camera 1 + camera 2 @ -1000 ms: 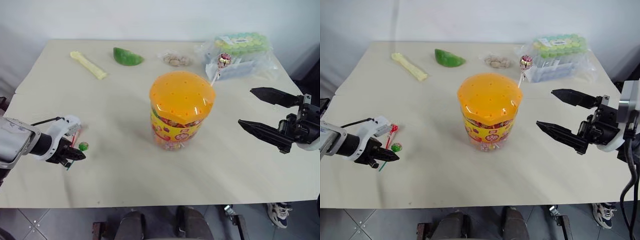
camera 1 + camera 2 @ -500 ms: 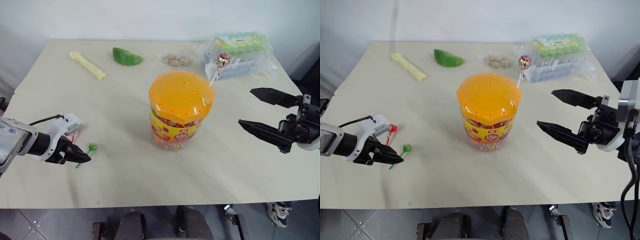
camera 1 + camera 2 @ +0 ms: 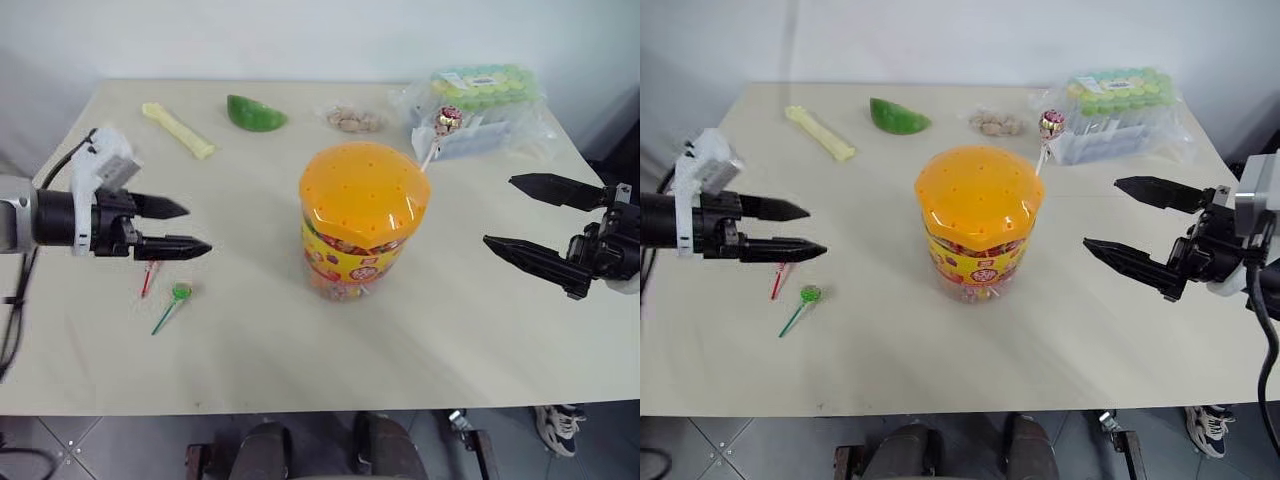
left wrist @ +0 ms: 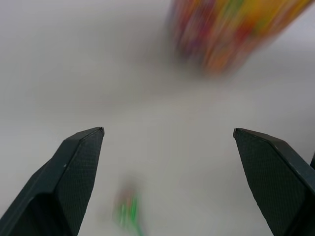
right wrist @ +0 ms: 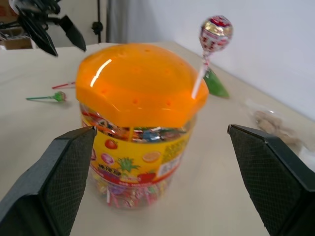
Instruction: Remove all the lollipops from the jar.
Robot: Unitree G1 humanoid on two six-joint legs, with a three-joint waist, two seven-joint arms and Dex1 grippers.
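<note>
Left eye view: one lollipop (image 3: 446, 119) in jar (image 3: 362, 220), two on table (image 3: 260, 330); both tools wide

A pale cream table (image 3: 250, 340) is carrying everything. The jar (image 3: 362, 225), clear with an orange hole-dotted lid and a yellow-red label, is standing upright near the table's middle. On the robot's left side, the green lollipop (image 3: 179, 293) and the red lollipop (image 3: 147, 280) are lying flat just beside each other, well apart from the jar. Along the far edge, a pale yellow stick-shaped pack (image 3: 176, 129), a green wedge (image 3: 254, 113) and a small clear packet of brownish pieces (image 3: 352, 120) are lying in a row. At the far right corner, a clear bag of green-lidded packs (image 3: 485, 105) is resting.
</note>
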